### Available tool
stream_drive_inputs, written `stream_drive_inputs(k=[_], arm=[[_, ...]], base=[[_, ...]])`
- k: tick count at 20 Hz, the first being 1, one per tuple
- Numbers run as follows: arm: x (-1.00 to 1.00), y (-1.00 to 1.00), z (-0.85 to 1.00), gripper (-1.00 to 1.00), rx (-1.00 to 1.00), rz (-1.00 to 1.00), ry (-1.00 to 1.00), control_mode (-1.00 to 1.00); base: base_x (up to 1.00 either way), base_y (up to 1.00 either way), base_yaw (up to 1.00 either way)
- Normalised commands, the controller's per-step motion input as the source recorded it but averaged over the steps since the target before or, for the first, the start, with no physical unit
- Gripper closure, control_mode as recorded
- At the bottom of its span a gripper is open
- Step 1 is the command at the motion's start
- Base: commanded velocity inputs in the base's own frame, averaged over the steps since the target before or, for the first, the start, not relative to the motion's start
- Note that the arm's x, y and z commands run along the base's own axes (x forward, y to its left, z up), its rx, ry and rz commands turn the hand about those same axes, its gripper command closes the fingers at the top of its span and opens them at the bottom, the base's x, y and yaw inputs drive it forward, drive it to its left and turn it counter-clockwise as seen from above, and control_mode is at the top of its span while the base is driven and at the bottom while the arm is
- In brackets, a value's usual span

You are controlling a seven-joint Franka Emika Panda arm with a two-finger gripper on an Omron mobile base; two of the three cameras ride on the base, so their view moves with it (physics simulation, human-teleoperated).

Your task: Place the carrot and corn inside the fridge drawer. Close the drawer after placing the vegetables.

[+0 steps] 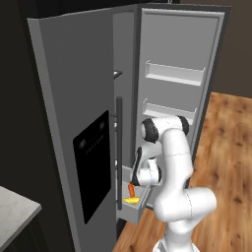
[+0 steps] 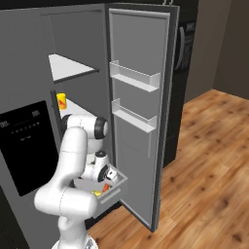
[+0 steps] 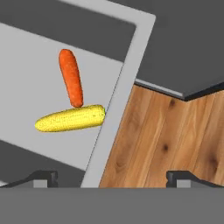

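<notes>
The light grey fridge drawer (image 3: 114,109) stands pulled out at the bottom of the open fridge. Inside it lie the orange carrot (image 3: 71,78) and the yellow corn (image 3: 70,119), the carrot's tip touching the corn's side. My gripper (image 3: 113,177) hovers above the drawer's rim, open, with nothing between its fingertips (image 3: 43,177). From the left base view the carrot (image 1: 131,189) and the corn (image 1: 130,200) rest in the drawer (image 1: 134,210) just below my hand. The right base view has the carrot (image 2: 104,187) in the drawer (image 2: 115,193) under the gripper (image 2: 113,178).
The fridge's right door (image 2: 141,116) hangs wide open with white door shelves (image 2: 133,75). The left door (image 1: 78,128) carries a black panel and a bar handle (image 1: 118,152). Wooden floor (image 3: 162,135) lies beside the drawer. A yellow item (image 2: 61,101) sits on an inner shelf.
</notes>
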Motion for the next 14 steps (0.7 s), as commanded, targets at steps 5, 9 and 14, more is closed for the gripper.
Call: stream_drive_inputs(k=[5, 9, 14], arm=[[-0.98, -0.57, -0.13, -1.0, 0.04, -0.1, -0.19, -1.0], [-0.46, -0.62, -0.13, -1.0, 0.06, -0.05, -0.14, -1.0], [0.23, -0.46, -0.5, -1.0, 0.09, 0.01, -0.25, -1.0]], base=[[0.0, 0.0, 0.0], [0.0, 0.0, 0.0], [0.0, 0.0, 0.0]])
